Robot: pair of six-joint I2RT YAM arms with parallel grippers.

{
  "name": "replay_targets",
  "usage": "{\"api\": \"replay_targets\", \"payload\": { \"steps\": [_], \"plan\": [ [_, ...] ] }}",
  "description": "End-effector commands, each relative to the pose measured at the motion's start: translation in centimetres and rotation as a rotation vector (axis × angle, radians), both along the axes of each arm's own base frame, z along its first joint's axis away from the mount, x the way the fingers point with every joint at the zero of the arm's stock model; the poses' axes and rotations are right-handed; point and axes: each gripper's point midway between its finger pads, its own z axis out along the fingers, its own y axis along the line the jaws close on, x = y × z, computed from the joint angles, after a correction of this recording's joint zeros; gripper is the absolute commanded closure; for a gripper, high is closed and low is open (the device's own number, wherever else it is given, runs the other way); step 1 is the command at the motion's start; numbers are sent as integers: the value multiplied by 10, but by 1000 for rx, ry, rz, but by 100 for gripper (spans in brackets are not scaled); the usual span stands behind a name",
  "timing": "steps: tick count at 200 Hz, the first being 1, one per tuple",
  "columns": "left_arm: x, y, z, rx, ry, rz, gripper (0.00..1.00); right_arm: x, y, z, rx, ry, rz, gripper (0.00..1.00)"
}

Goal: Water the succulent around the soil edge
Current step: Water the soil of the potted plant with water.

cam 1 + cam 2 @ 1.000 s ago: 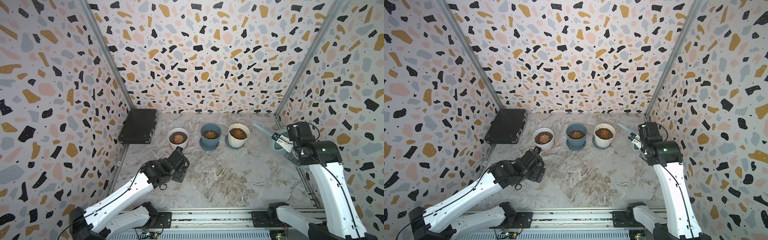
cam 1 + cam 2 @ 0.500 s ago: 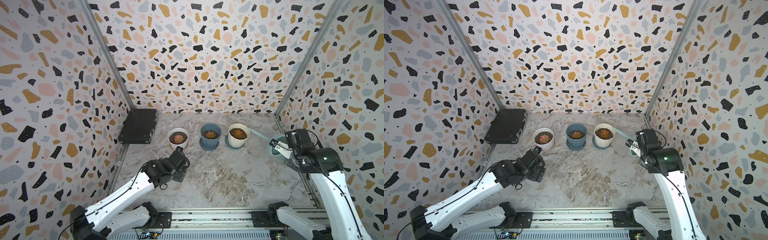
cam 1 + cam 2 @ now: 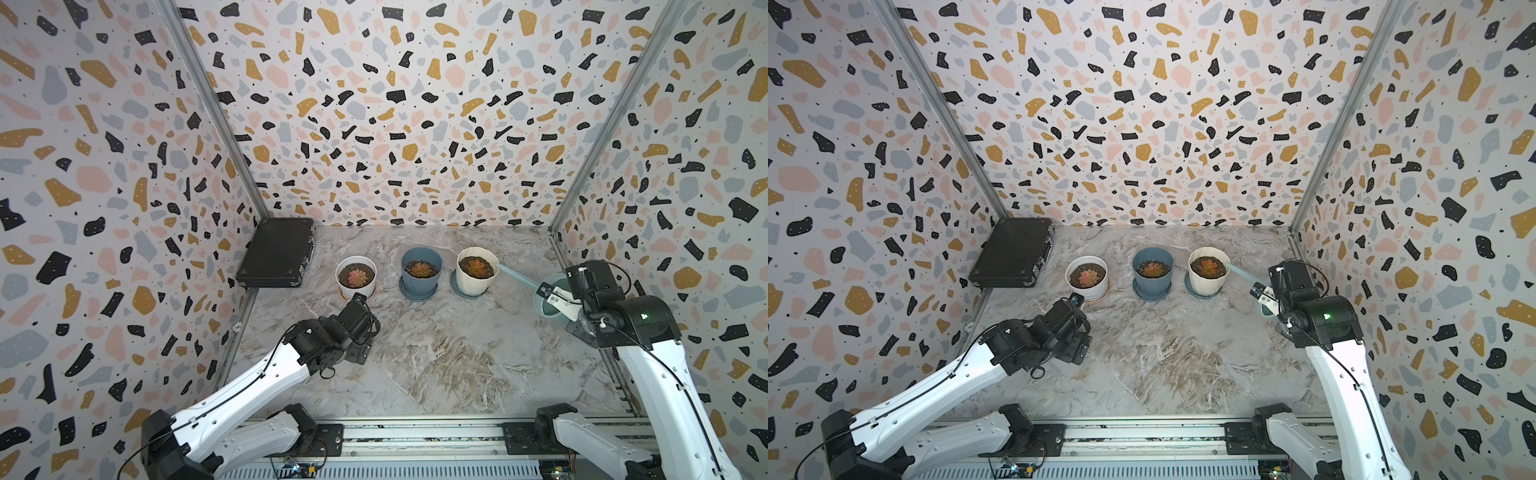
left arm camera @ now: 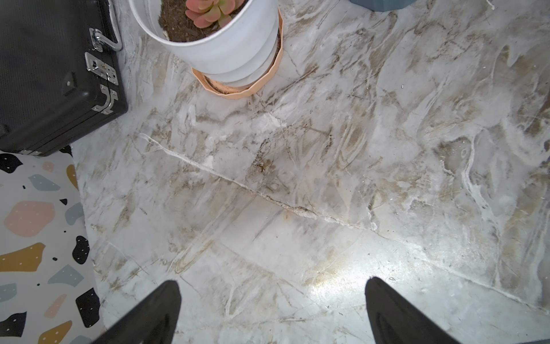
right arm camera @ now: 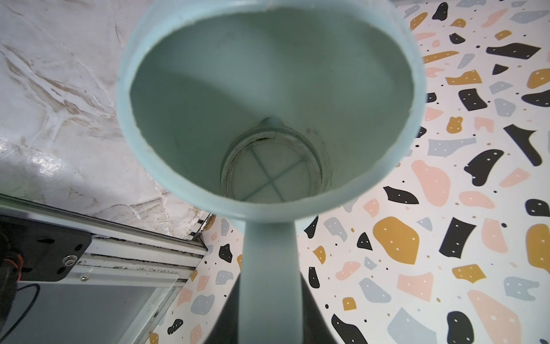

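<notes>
While the marble tabletop [image 3: 436, 365] fills the lower centre of both top views, a black case [image 3: 277, 252] lies at upper left. Right gripper [image 5: 269, 303], clamped on the pale-blue watering can [image 3: 548, 297] handle, tips its spout to the cream pot [image 3: 477, 272] rim; succulent [image 3: 476, 266] inside. Left gripper [image 4: 272, 309] hangs spread apart, empty.

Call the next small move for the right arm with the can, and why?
Probably tip the watering can a little further and nudge its spout over the cream pot's soil edge. The right gripper is shut on the handle, and the spout tip reaches only the pot's near rim, clear of the rosette. No water shows.
</notes>
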Motion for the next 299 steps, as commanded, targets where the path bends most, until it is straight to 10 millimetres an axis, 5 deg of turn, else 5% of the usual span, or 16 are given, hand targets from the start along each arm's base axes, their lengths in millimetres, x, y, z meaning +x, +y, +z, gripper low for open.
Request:
{"api": "replay_targets", "payload": {
  "steps": [1, 299],
  "plan": [
    [5, -3, 10, 1, -32, -14, 1, 5, -4, 10, -21, -54, -23, 100],
    [7, -2, 11, 4, -45, -7, 0, 47, 11, 30, -71, -64, 46, 100]
  ]
}}
